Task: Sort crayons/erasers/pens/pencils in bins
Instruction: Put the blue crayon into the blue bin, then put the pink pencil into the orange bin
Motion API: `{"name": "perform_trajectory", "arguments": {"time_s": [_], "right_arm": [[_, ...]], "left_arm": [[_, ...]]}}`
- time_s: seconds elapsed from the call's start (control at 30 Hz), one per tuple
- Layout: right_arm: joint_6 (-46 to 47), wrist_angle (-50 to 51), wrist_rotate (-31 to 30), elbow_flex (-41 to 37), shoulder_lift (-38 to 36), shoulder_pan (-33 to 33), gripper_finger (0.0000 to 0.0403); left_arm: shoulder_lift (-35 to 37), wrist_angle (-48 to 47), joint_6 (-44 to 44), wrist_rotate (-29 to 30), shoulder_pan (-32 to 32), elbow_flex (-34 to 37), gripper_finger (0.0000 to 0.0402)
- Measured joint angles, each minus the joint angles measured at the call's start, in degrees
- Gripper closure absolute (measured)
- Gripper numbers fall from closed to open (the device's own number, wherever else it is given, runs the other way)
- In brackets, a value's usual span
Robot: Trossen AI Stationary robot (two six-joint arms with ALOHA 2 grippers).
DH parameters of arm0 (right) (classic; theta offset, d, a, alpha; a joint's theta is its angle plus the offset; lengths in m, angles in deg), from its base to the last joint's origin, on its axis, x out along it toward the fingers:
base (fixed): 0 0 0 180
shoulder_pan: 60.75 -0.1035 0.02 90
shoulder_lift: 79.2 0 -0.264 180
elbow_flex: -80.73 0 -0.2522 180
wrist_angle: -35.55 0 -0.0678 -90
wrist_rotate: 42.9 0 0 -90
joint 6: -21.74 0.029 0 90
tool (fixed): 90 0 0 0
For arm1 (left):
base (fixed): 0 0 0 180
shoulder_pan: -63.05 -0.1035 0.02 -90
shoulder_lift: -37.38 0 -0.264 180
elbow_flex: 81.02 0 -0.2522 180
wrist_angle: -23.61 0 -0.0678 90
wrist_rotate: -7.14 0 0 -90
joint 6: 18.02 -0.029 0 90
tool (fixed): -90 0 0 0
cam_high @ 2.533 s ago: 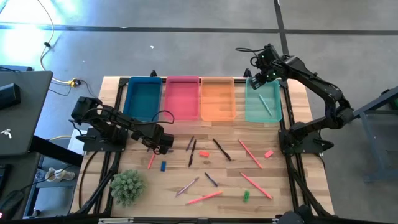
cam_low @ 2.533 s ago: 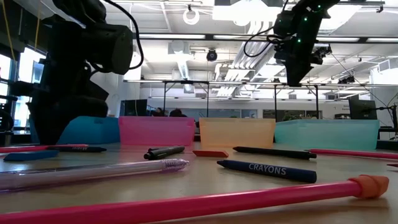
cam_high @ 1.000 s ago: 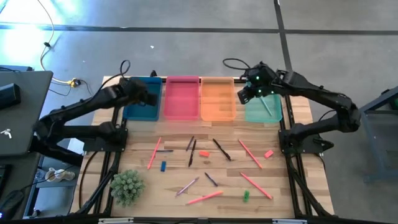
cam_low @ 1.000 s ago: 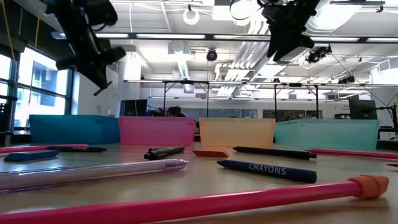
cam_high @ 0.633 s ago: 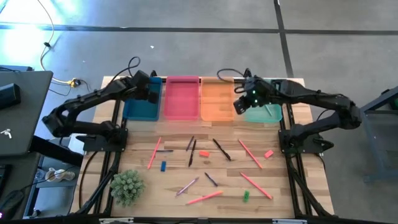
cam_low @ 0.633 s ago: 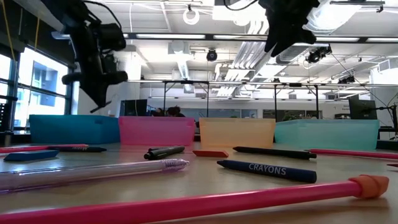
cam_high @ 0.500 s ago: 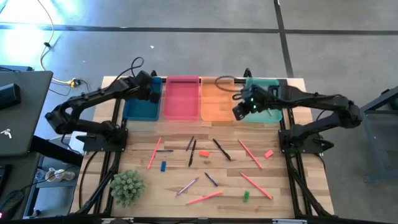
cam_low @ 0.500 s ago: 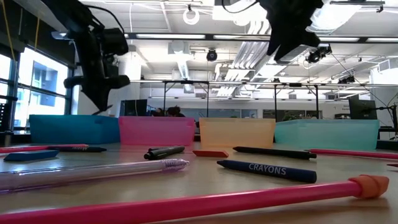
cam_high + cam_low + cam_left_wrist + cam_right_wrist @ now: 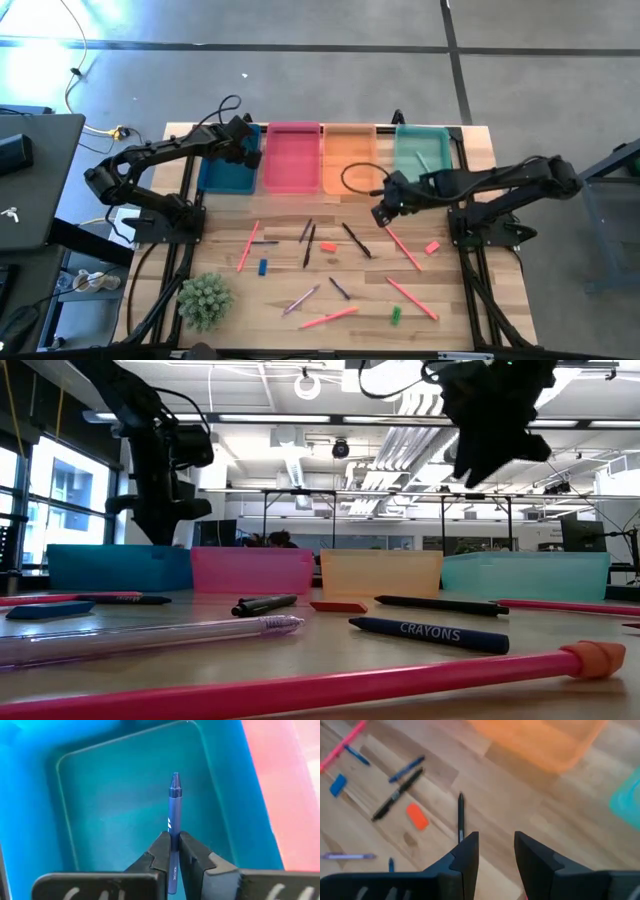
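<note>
My left gripper [image 9: 246, 152] hangs over the blue bin [image 9: 222, 170], shut on a dark blue crayon [image 9: 174, 805]. My right gripper [image 9: 379, 213] stands open and empty above the wood in front of the orange bin [image 9: 350, 165]. Below its fingers [image 9: 470, 851] lies a black pen [image 9: 460, 815]. The pink bin [image 9: 292, 160] and the teal bin [image 9: 425, 152] complete the row at the far edge. Erasers lie flat on the table: red [image 9: 327, 247], pink [image 9: 432, 247], blue [image 9: 263, 267], green [image 9: 396, 315]. My left gripper pinches the crayon's rear part [image 9: 173, 829] between its two fingers, coming from above and slanting steeply down. The crayon lies crosswise to the fingers and sticks out on both sides of them, its pointed end [image 9: 175, 779] seen against the bin's floor. Whether the point touches the floor cannot be told.
Pink pencils [image 9: 402, 247], black pens [image 9: 357, 240] and purple sticks [image 9: 300, 300] lie scattered over the table's middle and near part. A green spiky plant [image 9: 204, 300] stands at the near left. A thin stick [image 9: 424, 162] lies in the teal bin.
My left gripper has come up with the crayon toward the blue bin, tipping more steeply downward. My right gripper has come away from the far bins, going toward the table's near edge and down, and now hangs over the wood in front of the orange bin.
</note>
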Motion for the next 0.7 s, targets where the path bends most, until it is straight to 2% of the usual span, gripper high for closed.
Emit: {"name": "perform_trajectory", "arguments": {"time_s": [0.17, 0.4, 0.53, 0.7], "right_arm": [[5.5, -2.0, 0.1, -4.0, 0.0, -4.2, 0.0286], [12.6, 0.8, 0.2, -5.3, 0.0, -9.5, 0.0286], [14.3, 3.4, 0.8, -5.3, 0.0, -12.5, 0.0286], [18.1, 6.9, 2.6, -5.3, 0.0, -15.9, 0.0286]], "left_arm": [[0.0, 0.0, 0.0, 0.1, 0.0, 0.0, 0.0352], [0.0, -0.4, 0.0, -1.8, 0.0, -0.3, 0.0298], [0.0, -1.1, -0.4, -4.8, 0.0, -2.9, 0.0278], [0.0, -3.0, -3.4, -7.9, 0.0, -8.3, 0.0273]]}}
